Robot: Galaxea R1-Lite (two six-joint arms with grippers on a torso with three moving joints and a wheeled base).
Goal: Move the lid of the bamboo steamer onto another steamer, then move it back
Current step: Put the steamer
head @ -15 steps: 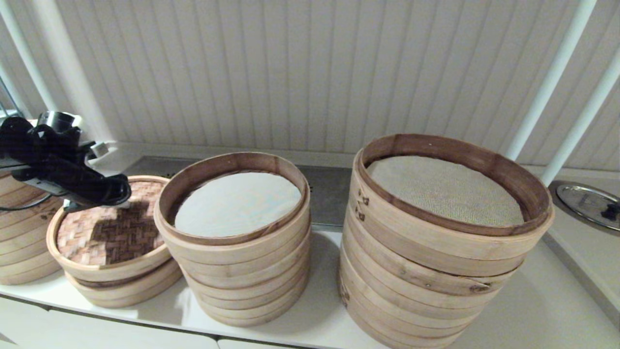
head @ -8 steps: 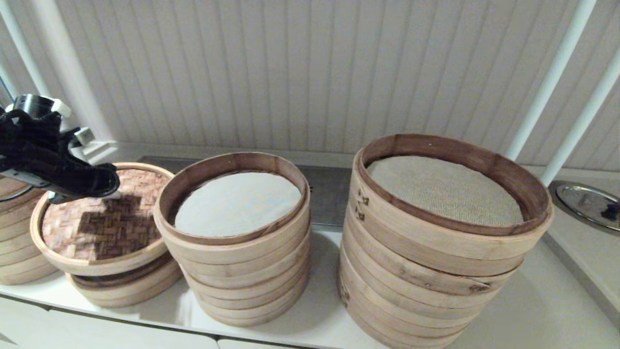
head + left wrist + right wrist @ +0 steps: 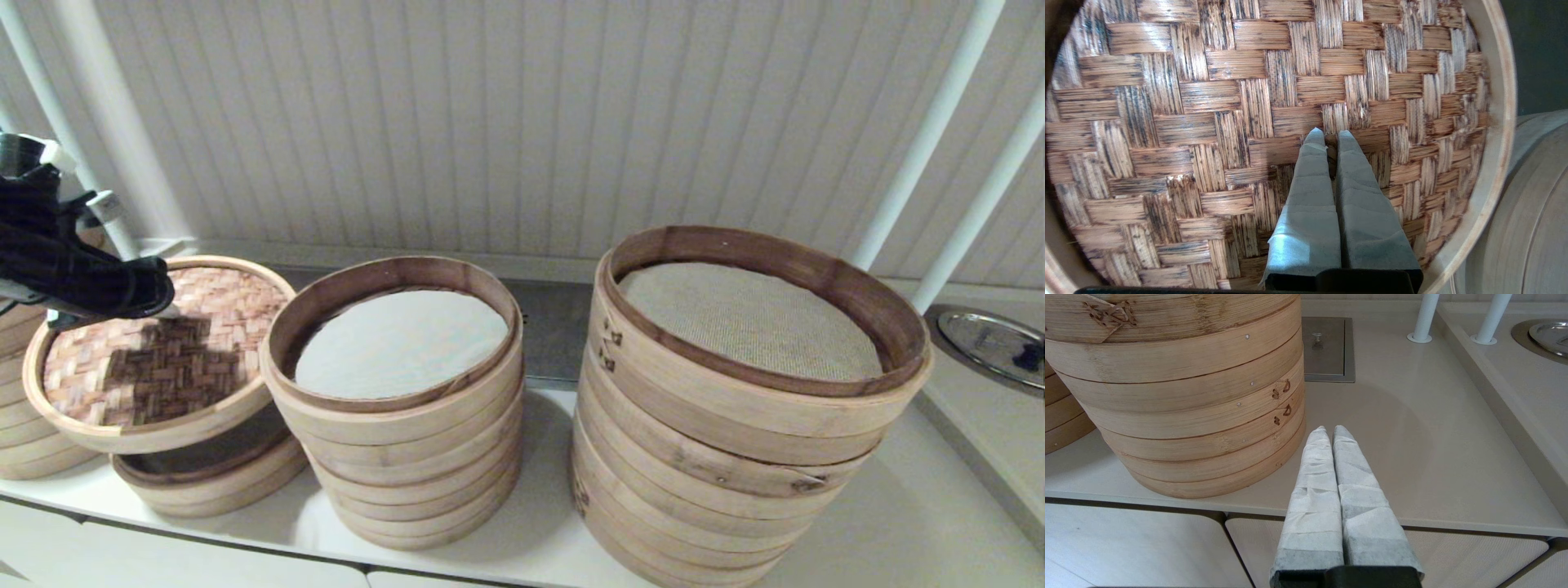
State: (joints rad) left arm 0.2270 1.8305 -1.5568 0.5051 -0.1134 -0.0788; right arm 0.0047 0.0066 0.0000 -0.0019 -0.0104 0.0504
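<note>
The bamboo steamer lid (image 3: 155,351), with its brown basket-weave top and pale rim, hangs tilted in the air at the far left. My left gripper (image 3: 155,298) is shut on the small loop knob (image 3: 1331,143) at its middle, and the weave (image 3: 1208,102) fills the left wrist view around the fingers (image 3: 1310,183). Below the lid and a little to its right sits the shallow steamer (image 3: 212,478), uncovered, its dark inner rim showing. My right gripper (image 3: 1329,430) is shut on nothing, low over the counter's front edge beside the widest stack; it is out of the head view.
A tall stack with a white liner (image 3: 400,343) stands right next to the raised lid. The widest stack with grey mesh (image 3: 751,318) is further right. Another stack (image 3: 24,441) sits at the far left. White poles (image 3: 922,147) and a metal lid (image 3: 992,339) are at the right.
My left gripper has risen and moved left with the lid. The lid has lifted off the shallow steamer, leaving a gap and baring that steamer's rim.
</note>
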